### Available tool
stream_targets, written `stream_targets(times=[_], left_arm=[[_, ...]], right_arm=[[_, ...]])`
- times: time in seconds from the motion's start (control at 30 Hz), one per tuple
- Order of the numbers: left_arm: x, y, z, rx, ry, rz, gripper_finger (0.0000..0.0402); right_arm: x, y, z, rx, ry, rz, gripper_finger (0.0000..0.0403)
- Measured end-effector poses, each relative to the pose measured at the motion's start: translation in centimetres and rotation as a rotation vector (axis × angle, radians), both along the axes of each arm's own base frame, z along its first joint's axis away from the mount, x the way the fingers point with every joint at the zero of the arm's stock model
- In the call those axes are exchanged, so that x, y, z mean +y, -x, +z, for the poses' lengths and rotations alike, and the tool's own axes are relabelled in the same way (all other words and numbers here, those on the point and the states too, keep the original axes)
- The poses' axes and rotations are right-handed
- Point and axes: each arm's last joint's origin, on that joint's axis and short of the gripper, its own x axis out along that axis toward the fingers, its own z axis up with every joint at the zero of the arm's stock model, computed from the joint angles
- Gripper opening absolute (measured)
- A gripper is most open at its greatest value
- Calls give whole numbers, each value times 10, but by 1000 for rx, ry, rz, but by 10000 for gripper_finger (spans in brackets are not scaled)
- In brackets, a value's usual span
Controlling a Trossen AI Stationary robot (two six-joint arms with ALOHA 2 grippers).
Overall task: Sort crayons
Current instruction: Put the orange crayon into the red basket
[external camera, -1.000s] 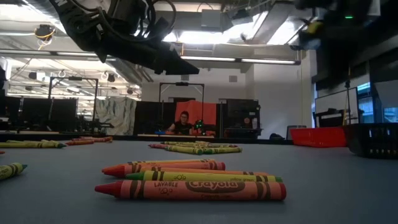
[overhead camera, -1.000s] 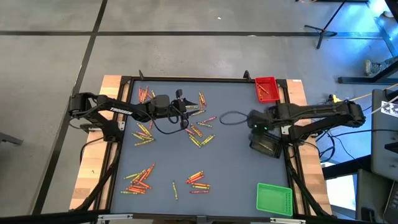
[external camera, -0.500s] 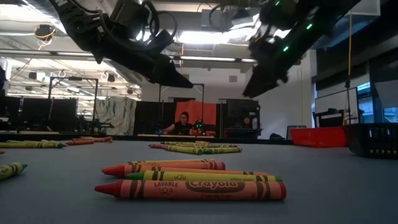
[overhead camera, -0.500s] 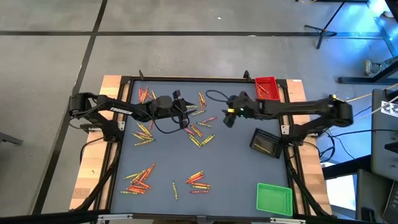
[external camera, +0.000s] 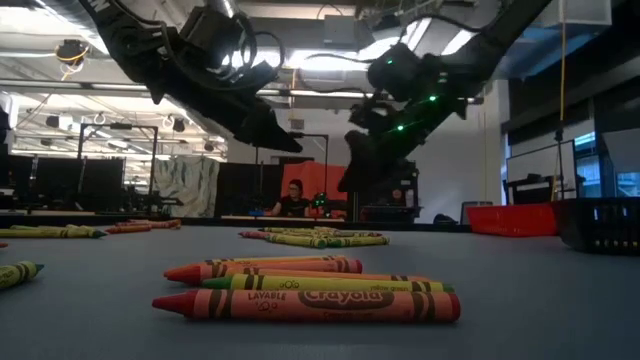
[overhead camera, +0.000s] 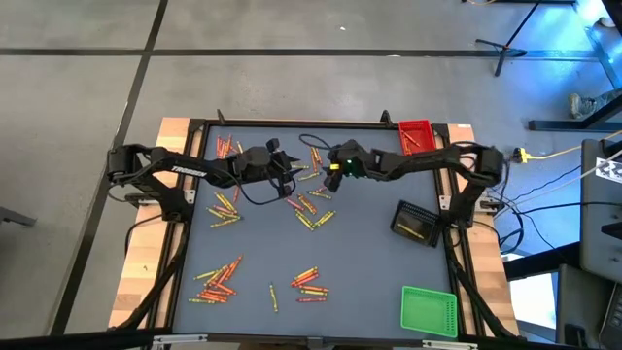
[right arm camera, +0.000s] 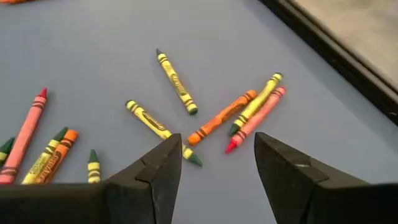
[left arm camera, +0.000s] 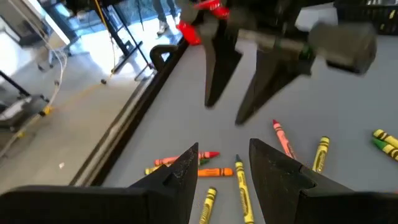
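Note:
Red, orange, yellow and green crayons lie flat in loose clusters on the blue-grey table (overhead camera: pixel 369 262); one cluster (overhead camera: pixel 309 204) is near the middle. My left gripper (overhead camera: pixel 289 170) hovers open over the far-middle crayons, with an orange one (left arm camera: pixel 210 172) and a yellow one (left arm camera: pixel 240 186) on the table below its fingers. My right gripper (overhead camera: pixel 327 177) faces it closely, open, above an orange crayon (right arm camera: pixel 221 117), a yellow crayon (right arm camera: pixel 255 111) and a red crayon (right arm camera: pixel 254 122). In the low view my left gripper (external camera: pixel 290 142) and my right gripper (external camera: pixel 358 176) both hang clear of the table.
A red tray (overhead camera: pixel 416 138) stands at the far right corner, a black tray (overhead camera: pixel 413 222) at the right edge and a green tray (overhead camera: pixel 429 311) at the near right. More crayons lie at the far left (overhead camera: pixel 225 146) and near left (overhead camera: pixel 219 282). A person (external camera: pixel 293 198) sits beyond the table.
My right gripper has swept from above the black tray toward the table's left and far side, sinking and tipping its fingers downward, until it hangs close in front of my left gripper over the far-middle crayons. The crayons have stayed where they were.

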Motion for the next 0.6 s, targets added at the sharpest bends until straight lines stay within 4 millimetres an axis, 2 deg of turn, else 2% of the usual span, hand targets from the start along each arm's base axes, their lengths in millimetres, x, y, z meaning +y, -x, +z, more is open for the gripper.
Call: stream_targets(times=[0.33,0.47,0.6], left_arm=[[-5,17,25,-2,-20,-8,127],[-7,23,29,12,-3,-3,127],[-7,26,29,30,9,-1,127]], right_arm=[[-15,-45,-14,80,-76,-22,198],[-20,-58,-24,110,-94,-68,198],[-25,-60,-34,163,-94,-126,198]])
